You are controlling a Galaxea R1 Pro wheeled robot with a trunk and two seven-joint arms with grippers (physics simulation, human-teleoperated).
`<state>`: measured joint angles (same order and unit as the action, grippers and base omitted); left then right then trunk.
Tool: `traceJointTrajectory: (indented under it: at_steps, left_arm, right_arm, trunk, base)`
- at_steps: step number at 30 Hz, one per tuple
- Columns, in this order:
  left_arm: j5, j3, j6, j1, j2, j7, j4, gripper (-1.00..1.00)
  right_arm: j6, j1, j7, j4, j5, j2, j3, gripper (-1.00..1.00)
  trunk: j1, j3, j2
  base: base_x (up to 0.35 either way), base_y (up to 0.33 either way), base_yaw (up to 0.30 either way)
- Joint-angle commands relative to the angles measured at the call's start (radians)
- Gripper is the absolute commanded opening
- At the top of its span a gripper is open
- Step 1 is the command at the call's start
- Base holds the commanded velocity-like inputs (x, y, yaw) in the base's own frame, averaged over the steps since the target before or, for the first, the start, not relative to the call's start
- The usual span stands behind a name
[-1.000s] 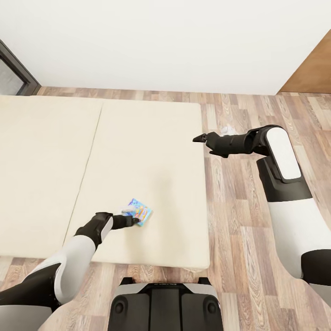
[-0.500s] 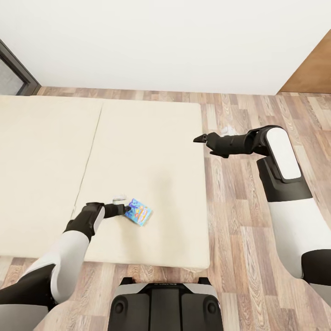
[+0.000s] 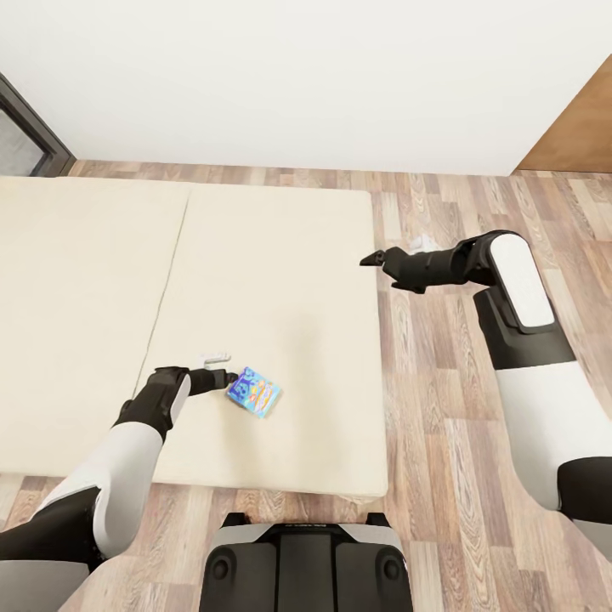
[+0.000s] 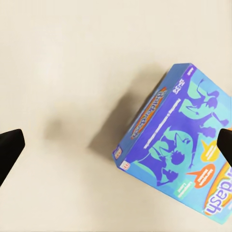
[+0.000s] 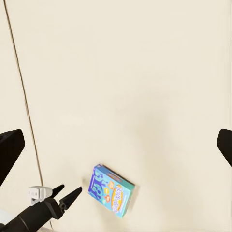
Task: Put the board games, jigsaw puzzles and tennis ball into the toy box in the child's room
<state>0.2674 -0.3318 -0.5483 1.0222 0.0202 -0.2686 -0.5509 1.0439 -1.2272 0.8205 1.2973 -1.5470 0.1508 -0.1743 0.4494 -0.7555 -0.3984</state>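
Observation:
A small blue board game (image 3: 254,392) lies flat on the beige bed (image 3: 255,272), near its front edge. My left gripper (image 3: 228,379) is open and stands just to the left of the box, its tips close to the box's edge, holding nothing. In the left wrist view the blue board game (image 4: 179,145) sits off to one side between the spread fingertips (image 4: 9,150). My right gripper (image 3: 370,257) hovers open and empty above the bed's right edge. Its wrist view looks down on the board game (image 5: 112,190) and the left gripper (image 5: 67,193).
A seam (image 3: 170,280) splits the mattress cover into two panels. Wooden floor (image 3: 442,382) runs along the bed's right side and front. A white wall (image 3: 297,76) stands behind, with a dark frame (image 3: 30,127) at far left and a brown wooden panel (image 3: 578,127) at far right.
My left gripper has drawn back to the left, off the blue box and to its side. The box lies in the same spot. The right arm has barely moved.

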Motion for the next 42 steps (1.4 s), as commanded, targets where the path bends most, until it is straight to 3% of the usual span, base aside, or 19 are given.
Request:
traceJointTrajectory:
  at_steps: [1,14,26,42]
  left_arm:
    - [0.011,-0.008,-0.004,0.001,0.002,-0.008,-0.002,1.0]
    - [0.011,-0.005,0.005,0.001,0.014,-0.006,-0.001,1.0]
    - [0.01,-0.003,0.015,0.002,0.051,-0.006,-0.001,1.0]
    - [0.01,-0.003,0.054,0.002,0.072,-0.006,-0.001,1.0]
  right_arm:
    - [0.001,-0.001,0.012,-0.001,-0.009,0.0,-0.001,1.0]
    - [-0.001,-0.002,0.018,-0.002,-0.012,-0.009,-0.001,1.0]
    - [-0.003,-0.005,0.02,0.001,-0.012,-0.011,-0.001,1.0]
    - [-0.004,-0.016,0.02,0.002,-0.012,-0.01,-0.001,1.0]
  trunk:
    - [0.001,-0.001,-0.002]
    - [0.001,-0.001,-0.002]
    - [0.001,-0.001,-0.002]
    - [0.001,-0.011,-0.002]
  base:
    - [0.0,0.0,0.0]
    - [0.0,0.0,0.0]
    - [0.0,0.0,0.0]
    - [0.0,0.0,0.0]
